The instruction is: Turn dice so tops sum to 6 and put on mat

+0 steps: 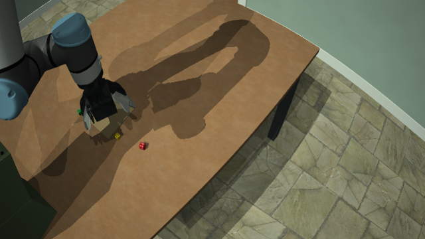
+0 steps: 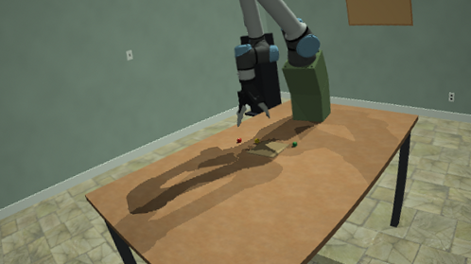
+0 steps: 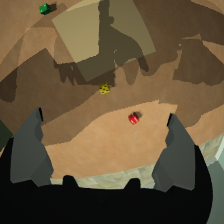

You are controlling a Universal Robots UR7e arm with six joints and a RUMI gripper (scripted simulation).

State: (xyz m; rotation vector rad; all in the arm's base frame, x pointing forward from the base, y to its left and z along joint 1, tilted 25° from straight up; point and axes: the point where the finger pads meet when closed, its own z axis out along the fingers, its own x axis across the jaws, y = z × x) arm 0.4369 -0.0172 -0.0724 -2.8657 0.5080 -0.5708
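A red die (image 1: 142, 146) (image 2: 239, 140) (image 3: 133, 118) lies on the table, away from the mat. A yellow die (image 1: 117, 136) (image 2: 257, 141) (image 3: 104, 88) lies on the table just off one edge of the square tan mat (image 1: 101, 125) (image 2: 273, 152) (image 3: 75, 30). A green die (image 1: 80, 112) (image 2: 294, 144) (image 3: 45, 9) lies on the table off another side of the mat. The numbers on top are too small to read surely. My gripper (image 1: 111, 116) (image 2: 254, 120) (image 3: 105, 111) is wide open and empty, above the table; in the top view it hides part of the mat.
The wooden table (image 1: 186, 159) (image 2: 214, 231) carries the green robot pedestal (image 1: 20, 199) (image 2: 308, 91) at one end. Dark arm shadows cross the mat and the table around the yellow die. The table's long edge runs beyond the red die.
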